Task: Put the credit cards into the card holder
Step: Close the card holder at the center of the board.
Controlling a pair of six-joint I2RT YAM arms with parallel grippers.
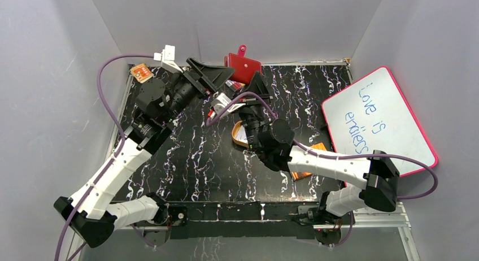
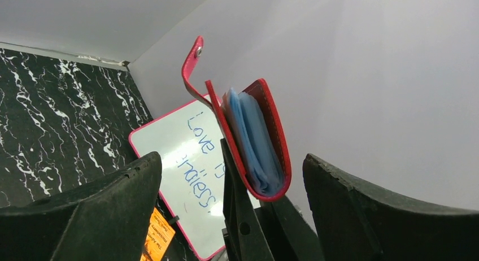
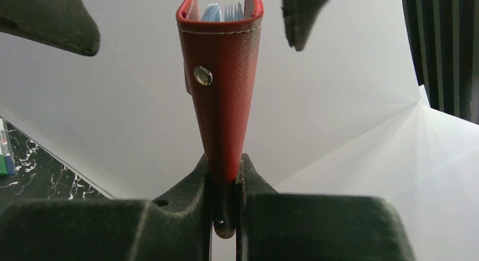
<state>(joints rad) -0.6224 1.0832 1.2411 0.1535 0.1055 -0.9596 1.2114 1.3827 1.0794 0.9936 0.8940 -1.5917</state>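
The red card holder [image 1: 244, 66] is held up at the back of the table, its snap tab sticking out. My right gripper [image 3: 225, 166] is shut on its folded spine, so the open edge with the pale-blue sleeves [image 2: 254, 138] points away from it. My left gripper [image 2: 230, 159] is open, one finger on each side of the holder [image 2: 275, 131] without touching it. Its fingertips [image 3: 302, 15] show at the top of the right wrist view. The white camera mount on my right wrist shows below the left gripper [image 1: 221, 78]. A cable partly hides it.
A pink-framed whiteboard [image 1: 377, 121] with blue writing leans at the right. An orange oval tray [image 1: 242, 134] sits under the right arm, and an orange-brown book [image 1: 308, 159] lies behind that arm. A small orange tag [image 1: 141, 73] is at the back left.
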